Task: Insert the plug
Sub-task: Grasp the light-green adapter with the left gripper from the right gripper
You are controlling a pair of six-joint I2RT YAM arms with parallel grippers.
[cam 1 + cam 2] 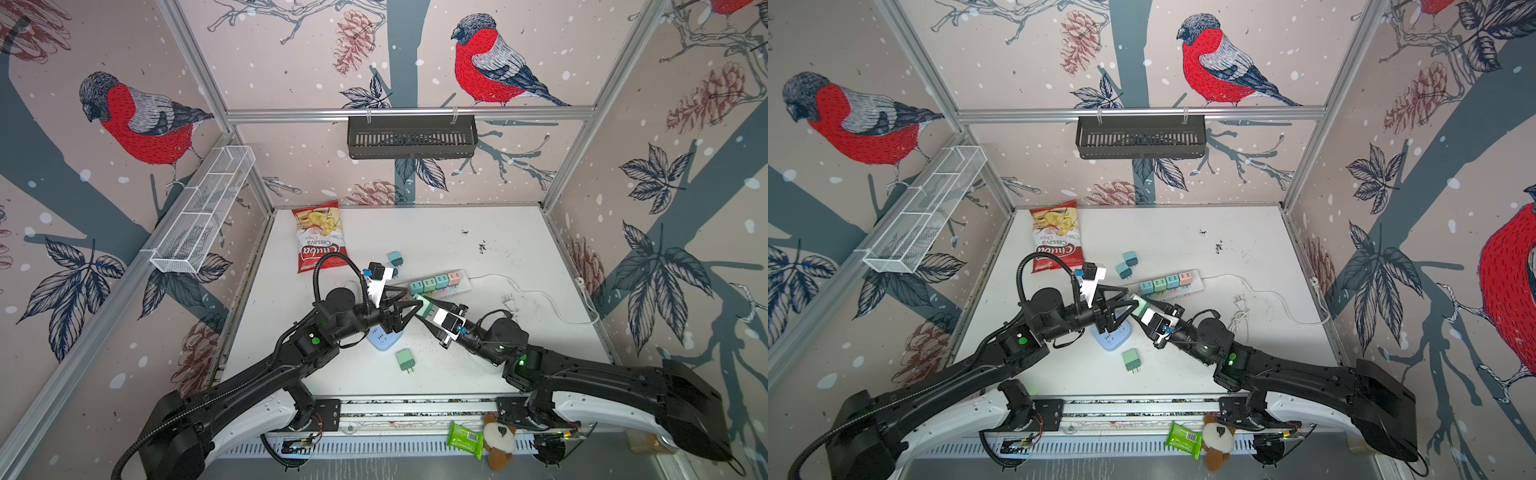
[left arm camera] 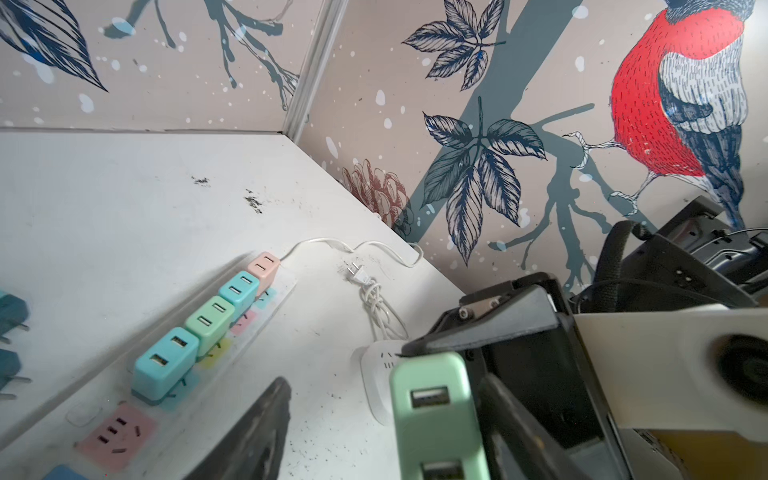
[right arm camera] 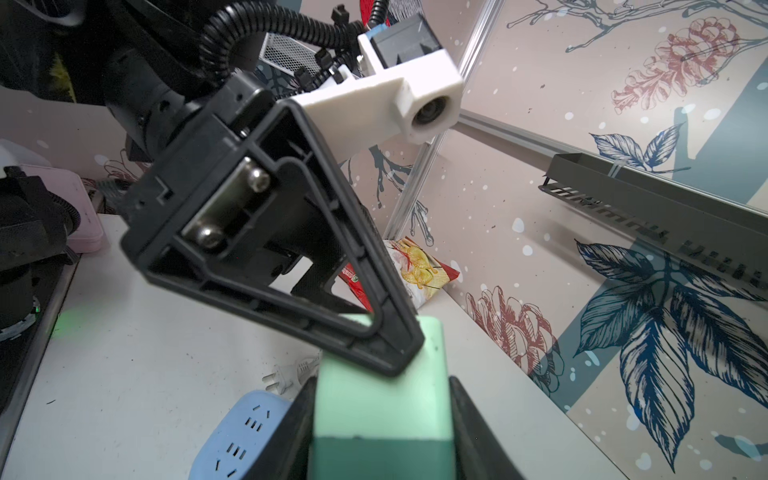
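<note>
Top views: right gripper (image 1: pixel 426 309) clamped on the mint USB charger plug (image 1: pixel 422 303), carried just near of the power strip (image 1: pixel 461 286), probably for a handover or regrip; left gripper (image 1: pixel 1126 305) partly spread, jaws astride the plug's free end.

Left wrist: pink socket (image 2: pixel 116 432) free toward the strip's left end; plugged chargers (image 2: pixel 166 365) fill the row beyond.

Right wrist: left finger (image 3: pixel 374 332) touches the plug; blue socket cube (image 3: pixel 237 436) lies below and may crowd the descent.
</note>
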